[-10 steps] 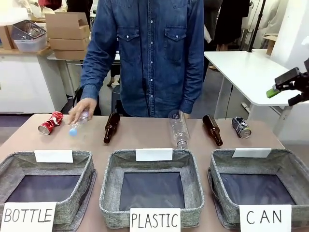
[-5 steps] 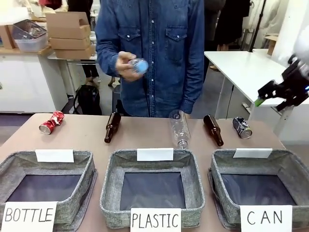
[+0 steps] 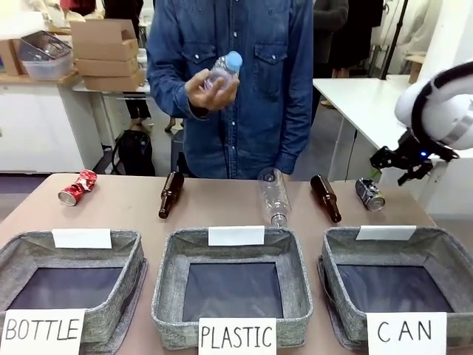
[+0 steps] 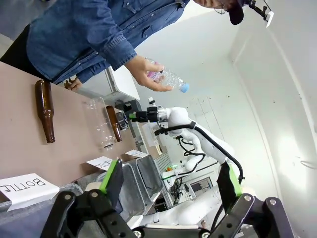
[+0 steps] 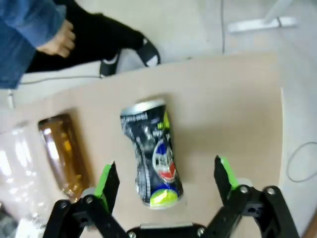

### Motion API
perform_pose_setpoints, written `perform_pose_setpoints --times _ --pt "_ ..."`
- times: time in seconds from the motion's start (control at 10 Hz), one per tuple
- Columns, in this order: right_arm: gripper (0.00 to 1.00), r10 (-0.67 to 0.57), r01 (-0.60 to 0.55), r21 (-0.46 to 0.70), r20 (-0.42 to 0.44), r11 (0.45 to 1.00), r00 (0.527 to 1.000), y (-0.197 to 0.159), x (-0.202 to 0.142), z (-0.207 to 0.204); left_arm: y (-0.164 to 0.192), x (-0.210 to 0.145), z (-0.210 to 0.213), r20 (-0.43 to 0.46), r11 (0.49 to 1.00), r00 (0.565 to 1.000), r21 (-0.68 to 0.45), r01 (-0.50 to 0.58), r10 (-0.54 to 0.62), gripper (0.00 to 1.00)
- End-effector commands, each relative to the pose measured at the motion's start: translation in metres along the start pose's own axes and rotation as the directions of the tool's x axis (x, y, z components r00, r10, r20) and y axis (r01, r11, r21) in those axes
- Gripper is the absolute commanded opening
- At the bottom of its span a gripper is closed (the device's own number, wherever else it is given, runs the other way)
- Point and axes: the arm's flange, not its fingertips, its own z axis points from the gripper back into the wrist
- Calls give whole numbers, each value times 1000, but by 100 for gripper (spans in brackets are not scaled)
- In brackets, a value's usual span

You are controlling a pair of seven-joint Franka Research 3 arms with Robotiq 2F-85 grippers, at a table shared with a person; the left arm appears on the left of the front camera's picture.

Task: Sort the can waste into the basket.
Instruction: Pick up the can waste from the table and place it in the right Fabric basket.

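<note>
Now the dark can [image 3: 369, 194] lies on its side at the table's far right, just beside a brown bottle [image 3: 325, 198], with the CAN basket [image 3: 341, 248] in front of it and nothing in that basket yet. The red can [image 3: 77, 187] rests at the far left, well apart from that bin and untouched.

Over the last second the right gripper [image 3: 390, 159] has swung in from the picture's right edge and dropped to hang just above and beside the dark can. In its own wrist view the right gripper [image 5: 164, 181] has its jaws spread wide and gripping nothing, with the can [image 5: 151, 158] between the two green pads. I judge this as the approach to a first pick, not yet a grasp.

Meanwhile the person's hand [image 3: 211, 89] has lifted a small plastic bottle [image 3: 222, 70] from the table up to chest level, which has no bearing on the cans.

The left gripper [image 4: 170, 178] holds nothing, its jaws wide apart.

From the front the right gripper's fingers are visible, spread open. How high they stand over the can is unclear, and the basket's right side is cut off.
</note>
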Motion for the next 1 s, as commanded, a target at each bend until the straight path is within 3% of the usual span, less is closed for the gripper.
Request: perform_pose_setpoints --times 0.0,0.6,0.7,0.8,0.9 --pt "100 -4 4 28 8 1000 1000 3 12 -18 -2 1 -1 11 999 1000 -22 23 -23 100" --pt "100 9 -9 -22 -26 1000 1000 21 6 -42 -2 1 -1 11 999 1000 -22 23 -23 100" --pt "43 10 -10 -8 -41 1000 999 23 5 -43 -2 1 -1 11 999 1000 -22 23 -23 100" --pt "41 22 -23 -17 -56 1000 998 24 5 -45 -2 1 -1 11 999 1000 -22 23 -23 100" --pt "0 30 -32 -36 -62 999 998 26 3 -50 -2 1 -1 11 999 1000 -22 23 -23 100"
